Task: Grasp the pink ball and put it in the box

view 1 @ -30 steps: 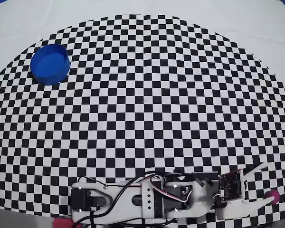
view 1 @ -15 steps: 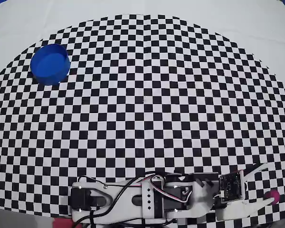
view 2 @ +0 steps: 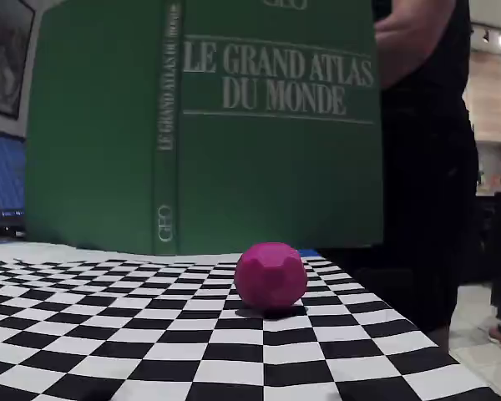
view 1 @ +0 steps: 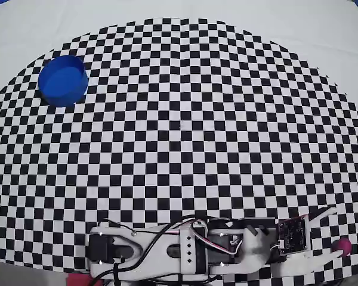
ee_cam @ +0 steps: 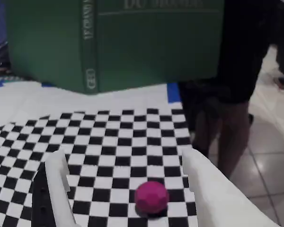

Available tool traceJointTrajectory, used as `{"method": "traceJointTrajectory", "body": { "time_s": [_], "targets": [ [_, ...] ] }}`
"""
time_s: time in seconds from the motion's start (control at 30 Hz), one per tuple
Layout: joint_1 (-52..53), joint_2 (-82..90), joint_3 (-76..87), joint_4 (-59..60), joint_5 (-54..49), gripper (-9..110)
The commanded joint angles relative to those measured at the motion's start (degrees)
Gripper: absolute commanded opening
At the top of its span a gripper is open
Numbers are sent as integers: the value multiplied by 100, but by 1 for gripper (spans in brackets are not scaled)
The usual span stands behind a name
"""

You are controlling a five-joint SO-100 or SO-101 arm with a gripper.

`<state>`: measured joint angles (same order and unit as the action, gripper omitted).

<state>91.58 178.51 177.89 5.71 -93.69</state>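
Gripper (ee_cam: 128,163) wide open around the pink ball (ee_cam: 151,197), not touching it, blue box (view 1: 62,80) seen only in overhead view, upper left.

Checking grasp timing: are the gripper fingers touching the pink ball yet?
Apart. The wrist view shows checkered cloth between the pink ball and both fingers of the open gripper.

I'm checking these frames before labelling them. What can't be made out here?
- Box: only the overhead view shows it.
- Pink ball: overhead, its left side sits behind a fingertip of the open gripper.
- Arm base: cut off by the overhead view's bottom edge.
- Atlas: title cut off and blurred in the wrist view.
- Person: head out of frame.
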Motion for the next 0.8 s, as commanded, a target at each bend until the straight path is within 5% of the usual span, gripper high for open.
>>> {"method": "traceJointTrajectory", "body": {
  "time_s": [0.0, 0.77],
  "targets": [
    [123, -185, -18, -202, -26, 28],
    [264, -1529, -624, -633, -9, 28]
  ]
}}
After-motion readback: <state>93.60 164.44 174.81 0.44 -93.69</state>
